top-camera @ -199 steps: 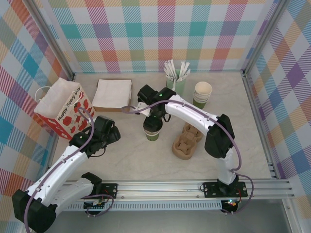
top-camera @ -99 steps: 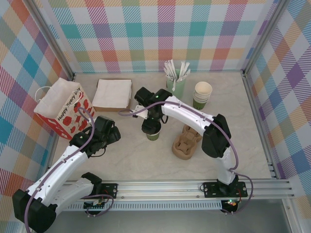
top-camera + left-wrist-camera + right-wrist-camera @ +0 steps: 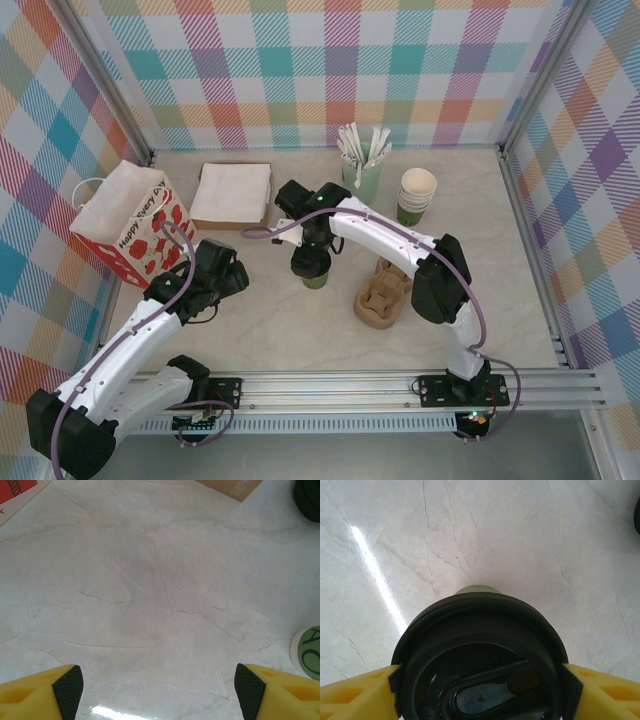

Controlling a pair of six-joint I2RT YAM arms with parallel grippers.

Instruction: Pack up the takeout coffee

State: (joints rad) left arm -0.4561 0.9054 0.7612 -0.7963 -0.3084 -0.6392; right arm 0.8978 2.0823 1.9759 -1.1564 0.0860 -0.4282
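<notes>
Coffee (image 3: 315,279): stands upright at mid surface (image 3: 300,335), long axis vertical, black lid (image 3: 480,650) on top.

Right tool (image 3: 312,262): comes down on the coffee from directly above. In the right wrist view its fingers (image 3: 355,695) press the lid rim from both sides, so the tool is clamped on the coffee at the lid. Whether the base is off the surface cannot be told.

Left tool (image 3: 159,685): spread wide, nothing between its fingers, hanging over bare surface to the left of the coffee.

Bag (image 3: 125,225): at the left edge, mouth up, well apart from the coffee. The left tool lies between the two, and the left arm is the nearer to the bag.

Carrier (image 3: 383,295): just right and near of the coffee, not touching it.

Judgement: packing is not yet done. The move turns on carrying the coffee sideways with its axis vertical, either a long reach left to the bag or a short shift right to the carrier. A grip on the lid alone risks the lid pulling off
</notes>
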